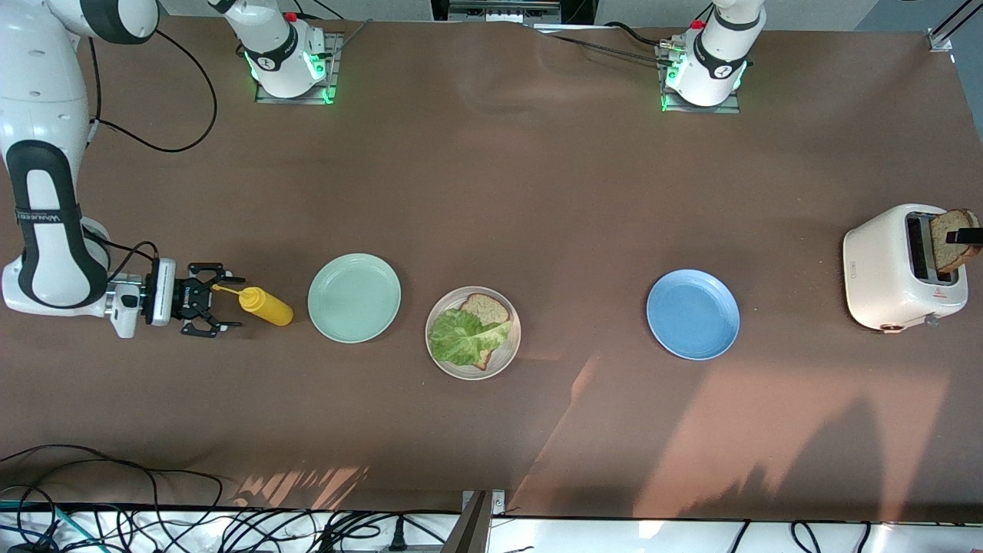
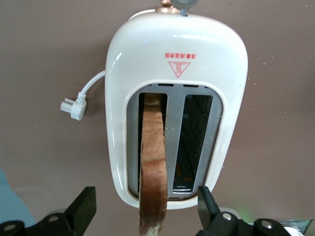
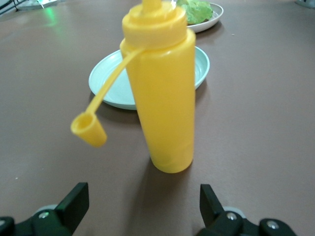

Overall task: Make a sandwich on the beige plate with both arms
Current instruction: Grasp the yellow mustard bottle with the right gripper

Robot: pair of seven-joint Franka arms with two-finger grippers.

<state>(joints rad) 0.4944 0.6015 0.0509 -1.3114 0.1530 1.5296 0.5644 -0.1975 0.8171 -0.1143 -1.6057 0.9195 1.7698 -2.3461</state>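
L gripper fingers apart astride toast slice over toaster, R gripper spread wide by yellow bottle

Plates, three: beige plate, mint-green plate, blue plate. Toast slices, two: one on the beige plate, one in the toaster. Lettuce leaf, one. Yellow squeeze bottle, one. White toaster, one.

A brown table carries a row — yellow squeeze bottle, mint-green plate, beige plate, blue plate and white toaster — with the arm bases along one edge.
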